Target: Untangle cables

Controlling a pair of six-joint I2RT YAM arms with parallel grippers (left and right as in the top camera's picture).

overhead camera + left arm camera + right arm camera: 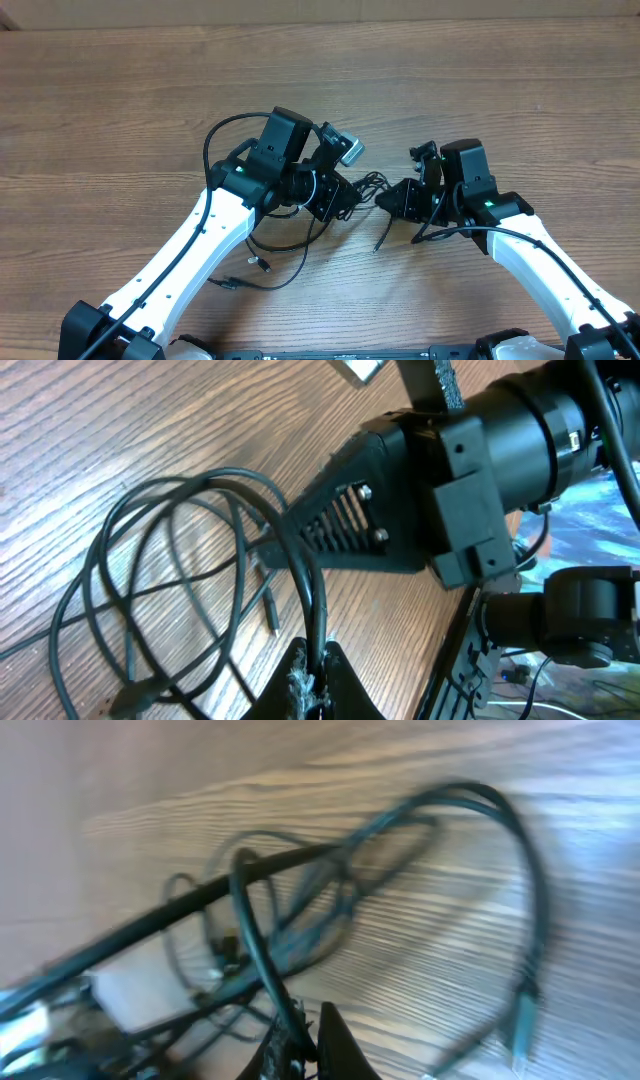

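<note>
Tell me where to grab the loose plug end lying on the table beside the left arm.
Take the thin cord just behind the plug end, where it lies flat on the table, clear of the tangled cables. Come straight down from above, fingers across the cord. The left gripper and right gripper both look shut on cables, so one must let go first.

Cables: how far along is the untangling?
Nothing looks freed yet. The cables sit in one clump between the left hand and the right hand, with loops crossing in the left wrist view. In hand: each hand pinches a strand. Left: pulling the loops apart. The plug ends lie loose aside.
</note>
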